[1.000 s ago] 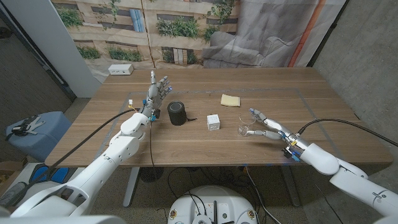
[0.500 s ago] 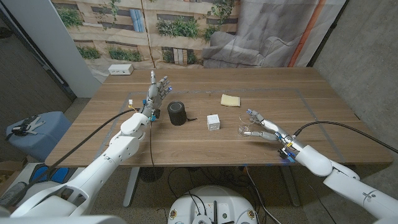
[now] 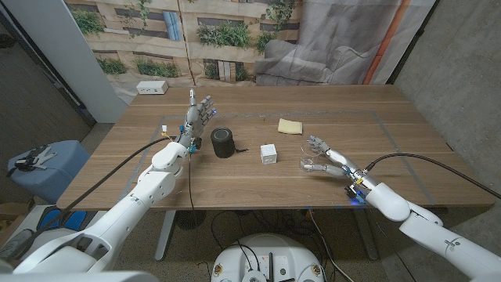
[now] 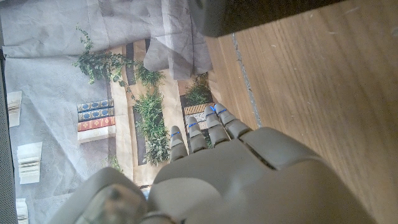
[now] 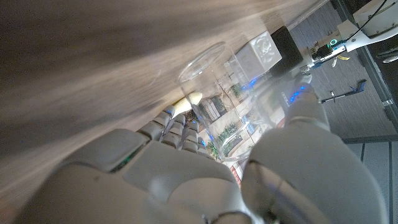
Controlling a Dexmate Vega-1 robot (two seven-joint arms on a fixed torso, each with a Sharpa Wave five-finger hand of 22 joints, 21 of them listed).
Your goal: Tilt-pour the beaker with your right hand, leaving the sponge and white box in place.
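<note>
Head view. The beaker (image 3: 308,161) stands on the wooden table (image 3: 235,176), right of the white box (image 3: 268,153) and nearer me than the yellow sponge (image 3: 290,126); all three are apart from one another. My right hand (image 3: 322,157) comes at the beaker from the right, fingers cupped around it. From here I cannot tell whether they touch the glass. My left hand (image 3: 197,114) is held up beside the black cylinder (image 3: 223,142), fingers straight and a little apart, holding nothing.

Left wrist view. I see the palm side of my left hand (image 4: 236,174), fingers (image 4: 205,132) extended side by side toward the backdrop, with bare table beyond. A dark edge, probably the cylinder (image 4: 249,14), sits close ahead, apart from the fingertips.

Right wrist view. This gives what the head view cannot: the beaker (image 5: 242,81) is clear, thin-walled and looks empty, its open rim away from my palm. My right hand (image 5: 205,180) wraps it, fingers (image 5: 171,121) on one side, thumb on the other, seemingly against the wall. I judge it not yet held.

Handling, as I judge it: light, rigid, slick and breakable. I would take it mid-wall, with moderate squeeze, and tilt slowly away from the box.
</note>
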